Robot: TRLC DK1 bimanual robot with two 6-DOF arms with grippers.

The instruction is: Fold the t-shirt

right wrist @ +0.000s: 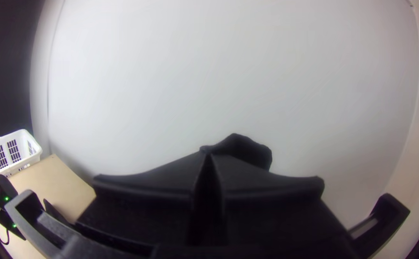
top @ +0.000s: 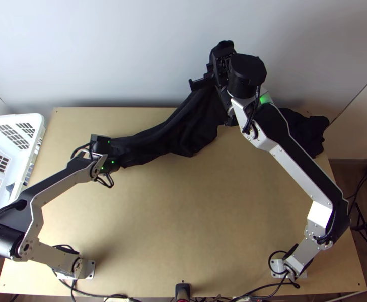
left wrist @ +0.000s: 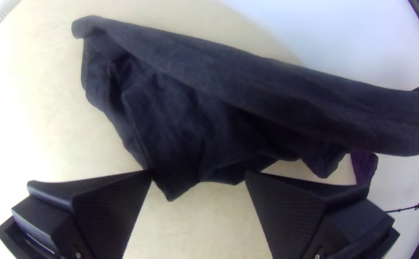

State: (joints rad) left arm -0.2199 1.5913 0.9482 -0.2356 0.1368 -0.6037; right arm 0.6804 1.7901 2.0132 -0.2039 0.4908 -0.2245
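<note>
T-shirt [top: 196, 123] apparently in right gripper [top: 222, 56]

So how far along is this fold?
Early, I'd say. Done: no neat fold is visible; the t-shirt is bunched and trails over the table. In hand: the right hand holds part of it up near the far edge, while the left hand is open by the cloth. Left: probably spreading it flat, then all the folding.
</note>
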